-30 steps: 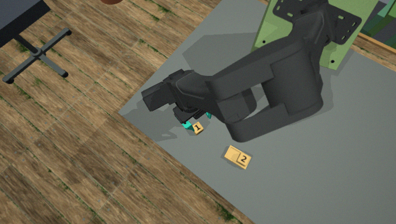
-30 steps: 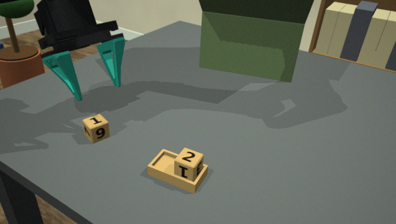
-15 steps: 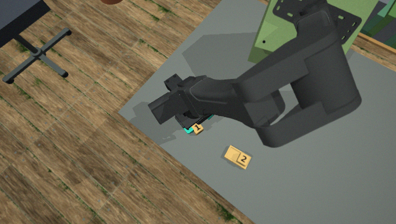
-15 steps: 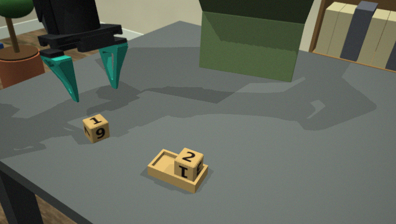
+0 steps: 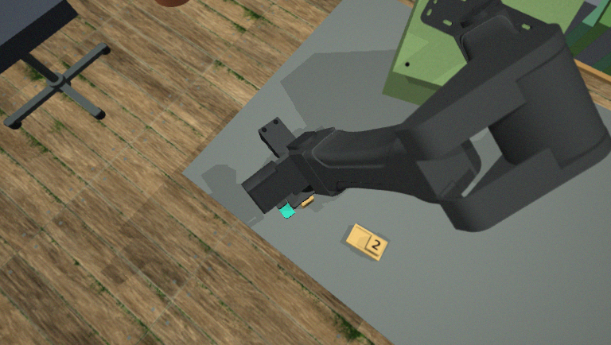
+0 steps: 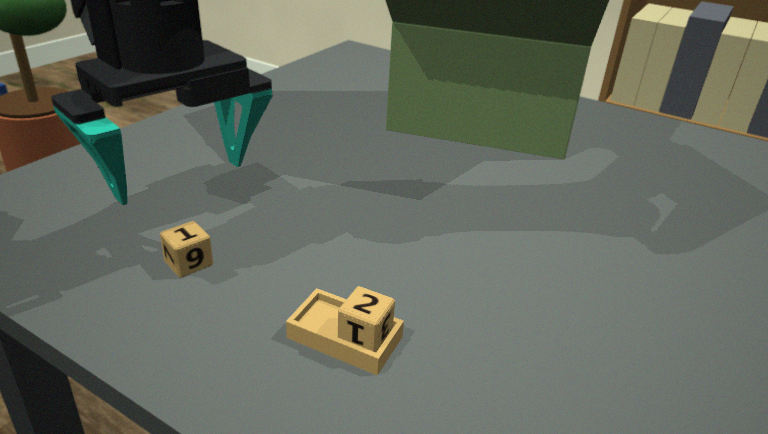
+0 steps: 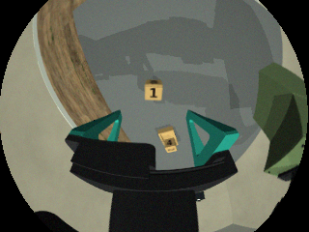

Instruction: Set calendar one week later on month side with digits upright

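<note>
The loose wooden cube (image 5: 307,202) (image 6: 186,248) (image 7: 154,91) stands flat on the table, left of the tray in the exterior view. It shows a 1 on top and a digit reading as 9 in front; the arm mostly covers it in the top view. The wooden tray (image 5: 356,235) (image 6: 322,344) lies flat, its left half empty. A second cube (image 5: 375,245) (image 6: 365,319) (image 7: 169,142) stands in its right half, with 2 on top and an upside-down 1 in front. My gripper (image 6: 180,184) (image 7: 154,113) is open and empty, teal fingers pointing down, above and behind the loose cube.
A large green block (image 5: 416,62) (image 6: 478,89) (image 7: 275,106) carries the arm's base at the back. The grey table (image 5: 450,287) (image 6: 509,321) has its near edge left of the tray. A bookshelf (image 6: 620,38), a potted plant (image 6: 28,129) and a chair (image 5: 26,13) are beyond it.
</note>
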Robot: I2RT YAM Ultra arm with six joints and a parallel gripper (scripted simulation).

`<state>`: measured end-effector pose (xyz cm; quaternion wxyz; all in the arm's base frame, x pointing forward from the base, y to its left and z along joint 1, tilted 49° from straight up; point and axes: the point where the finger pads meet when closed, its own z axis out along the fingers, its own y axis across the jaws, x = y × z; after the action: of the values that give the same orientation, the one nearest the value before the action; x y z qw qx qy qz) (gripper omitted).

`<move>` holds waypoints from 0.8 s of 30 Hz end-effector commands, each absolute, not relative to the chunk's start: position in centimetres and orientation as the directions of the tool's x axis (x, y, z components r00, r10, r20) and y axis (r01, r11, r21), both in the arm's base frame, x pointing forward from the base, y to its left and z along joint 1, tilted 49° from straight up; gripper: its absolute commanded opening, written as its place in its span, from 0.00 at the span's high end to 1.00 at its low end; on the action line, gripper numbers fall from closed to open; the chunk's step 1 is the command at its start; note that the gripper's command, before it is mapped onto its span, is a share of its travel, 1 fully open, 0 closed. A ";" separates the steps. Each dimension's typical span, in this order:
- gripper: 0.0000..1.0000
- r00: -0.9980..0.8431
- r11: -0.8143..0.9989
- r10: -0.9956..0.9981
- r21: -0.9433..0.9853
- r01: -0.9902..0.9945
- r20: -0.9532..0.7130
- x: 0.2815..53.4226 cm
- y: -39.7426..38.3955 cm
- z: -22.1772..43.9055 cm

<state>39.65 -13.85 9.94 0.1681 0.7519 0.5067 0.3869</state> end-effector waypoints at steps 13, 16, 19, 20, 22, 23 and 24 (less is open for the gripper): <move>0.00 0.214 -0.441 0.890 0.647 0.622 0.402 39.5 -14.5 10.2; 0.00 0.218 -0.448 0.887 0.644 0.621 0.407 39.4 -14.5 10.2; 0.00 0.230 -0.465 0.878 0.636 0.616 0.420 39.2 -14.6 10.4; 0.00 0.232 -0.467 0.877 0.635 0.615 0.421 39.1 -14.7 10.4; 0.53 0.232 -0.468 0.877 0.634 0.615 0.421 39.1 -14.7 10.4; 0.53 0.232 -0.468 0.877 0.634 0.615 0.421 39.1 -14.7 10.4; 0.53 0.232 -0.468 0.877 0.634 0.615 0.421 39.1 -14.7 10.4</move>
<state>39.41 -14.32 10.25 0.1702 0.7620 0.4924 0.3847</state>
